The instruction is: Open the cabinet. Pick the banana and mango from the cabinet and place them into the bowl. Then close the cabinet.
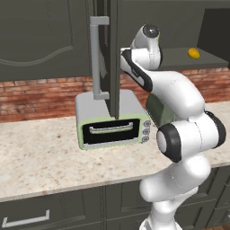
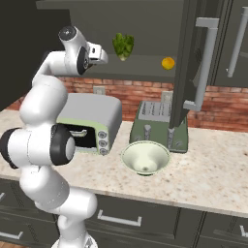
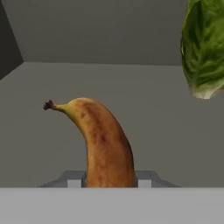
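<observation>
Hand view showed the banana [image 3: 106, 146] rising between the two fingertips [image 3: 75, 179], its lower end pinched between them, so the gripper [image 3: 109, 180] was closed on the fruit. The banana curved up and to the left in that view, ending in a small dark stem. Its skin was yellow along the stem side and heavily mottled brown over the rest. It hung inside the cabinet [image 3: 109, 35], above the grey shelf floor and in front of the plain back wall. The lettuce [image 3: 204, 48], green and leafy, sat at the upper right of that view, apart from the banana.

In the right base view the arm stood reared up from the base, elbow bent, with the wrist turned level and the hand [image 2: 97, 54] reaching into the open cabinet [image 2: 145, 29] at shelf height. The lettuce [image 2: 123, 46] stood just beyond the hand, and the mango [image 2: 168, 63], small and yellow-orange, lay further right on the same shelf. The open door [image 2: 186, 63] with its long bar handle [image 2: 203, 68] hung edge-on beside it.

Below, on the counter [image 2: 213, 179], the pale bowl [image 2: 145, 157] sat in front of the dark green toaster [image 2: 160, 126], with the toaster oven [image 2: 89, 121] to its left.
</observation>
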